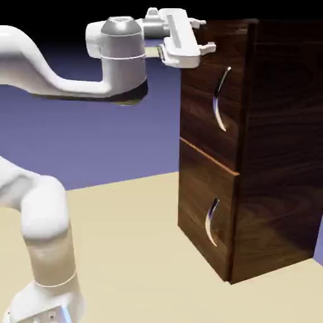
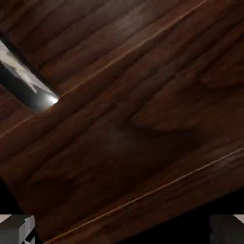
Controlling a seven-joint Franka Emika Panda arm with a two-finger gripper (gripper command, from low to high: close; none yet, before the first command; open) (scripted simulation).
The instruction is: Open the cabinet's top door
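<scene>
Dark walnut-grain cabinet at 3 o'clock in the exterior view, on a pale tan surface. Its upper part blurs into black backdrop; the right edge of the frame cuts its side. Top door closed, long curved handle upright on it; bottom door also closed, shorter handle. Contents hidden behind both.

White arm cropped at 9 o'clock. Claw at 1 o'clock, released, fingers spread, nothing between them; above the long handle in frame. Whether it touches wood, can't tell.

Hand view: wood grain nearly fills it; one silver handle end at 10 o'clock, remainder cropped. Fingertips partly cut off at 7 and 5 o'clock.
</scene>
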